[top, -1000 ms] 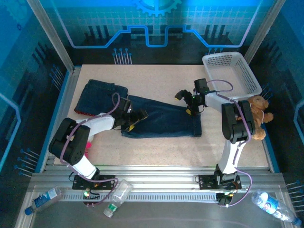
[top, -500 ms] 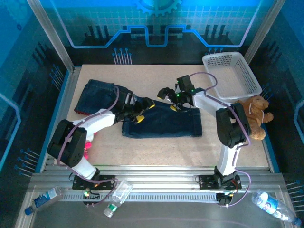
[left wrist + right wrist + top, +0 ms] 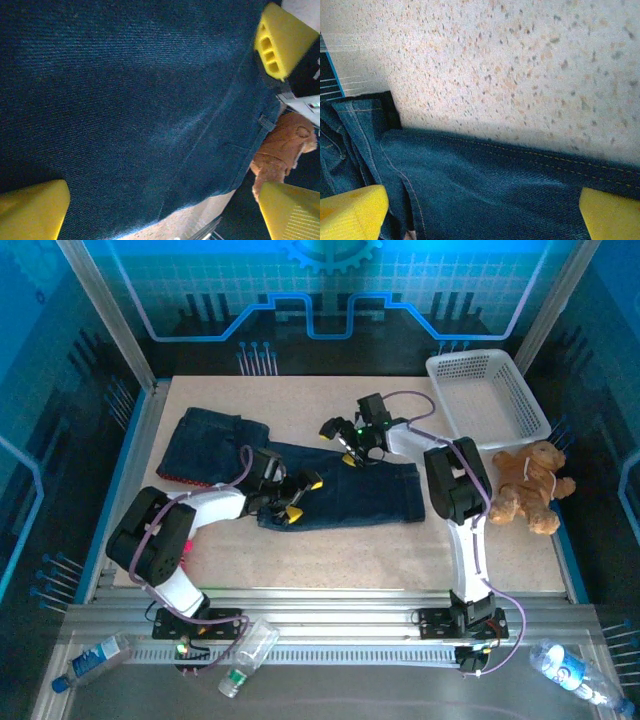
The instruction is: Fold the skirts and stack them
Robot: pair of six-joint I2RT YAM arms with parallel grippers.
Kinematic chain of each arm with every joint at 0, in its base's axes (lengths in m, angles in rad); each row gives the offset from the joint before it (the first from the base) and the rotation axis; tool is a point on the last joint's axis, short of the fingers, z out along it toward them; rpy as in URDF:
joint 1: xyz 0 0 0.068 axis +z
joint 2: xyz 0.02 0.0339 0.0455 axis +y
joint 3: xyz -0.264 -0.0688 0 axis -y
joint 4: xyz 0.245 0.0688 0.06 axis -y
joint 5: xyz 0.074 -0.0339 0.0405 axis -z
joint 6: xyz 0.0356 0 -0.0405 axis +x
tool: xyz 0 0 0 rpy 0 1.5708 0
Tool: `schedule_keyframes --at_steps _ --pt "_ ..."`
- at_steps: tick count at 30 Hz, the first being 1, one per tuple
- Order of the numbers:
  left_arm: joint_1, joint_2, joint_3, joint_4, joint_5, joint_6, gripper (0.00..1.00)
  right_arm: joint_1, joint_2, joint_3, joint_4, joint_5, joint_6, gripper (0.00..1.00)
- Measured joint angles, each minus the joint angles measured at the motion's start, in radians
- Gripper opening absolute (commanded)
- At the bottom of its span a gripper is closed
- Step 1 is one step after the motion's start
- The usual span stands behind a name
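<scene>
Skirts look partly done. At the back left of the table [image 3: 330, 555] lies a folded skirt [image 3: 210, 440] of blue denim. A red edge [image 3: 172, 478] peeks out from under it, so I think that is the start of the stack. How many skirts are in it, I cannot tell.

One more blue one, the flat skirt [image 3: 365, 495], lies spread out in the middle of the table. It is not folded yet, and it is not on the stack. That seems to be the job in hand.

The left gripper [image 3: 303, 497] is low over the left end of the flat skirt. Its jaws are spread wide with nothing in them. In its wrist view, blue cloth lies right under the yellow fingers [image 3: 30, 212]. The right gripper [image 3: 342, 443] is at the far edge of the flat skirt, jaws spread wide too and holding nothing. Its wrist view has the hem, with bare table past it.

Both look set to grab an edge. Left to do: fold this skirt, then put it on the folded skirt. The basket [image 3: 490, 400] and teddy [image 3: 525, 490] sit off to the right, well apart.
</scene>
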State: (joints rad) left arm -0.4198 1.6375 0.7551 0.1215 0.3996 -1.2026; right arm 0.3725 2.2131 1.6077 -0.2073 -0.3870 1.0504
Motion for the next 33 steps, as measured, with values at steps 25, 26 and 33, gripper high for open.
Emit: schedule_keyframes --at_steps 25,26,33 --pt "-0.179 0.063 0.507 -0.595 -0.184 0.402 0.48 -0.299 -0.846 -0.731 -0.255 0.245 -0.113 0.96" --pt "-0.194 0.085 0.526 -0.622 -0.190 0.422 0.43 -0.327 -0.869 -0.771 -0.269 0.238 -0.113 0.95" --pt "-0.238 0.225 0.589 -0.748 -0.191 0.479 0.25 -0.422 -0.924 -0.933 -0.264 0.093 -0.116 0.81"
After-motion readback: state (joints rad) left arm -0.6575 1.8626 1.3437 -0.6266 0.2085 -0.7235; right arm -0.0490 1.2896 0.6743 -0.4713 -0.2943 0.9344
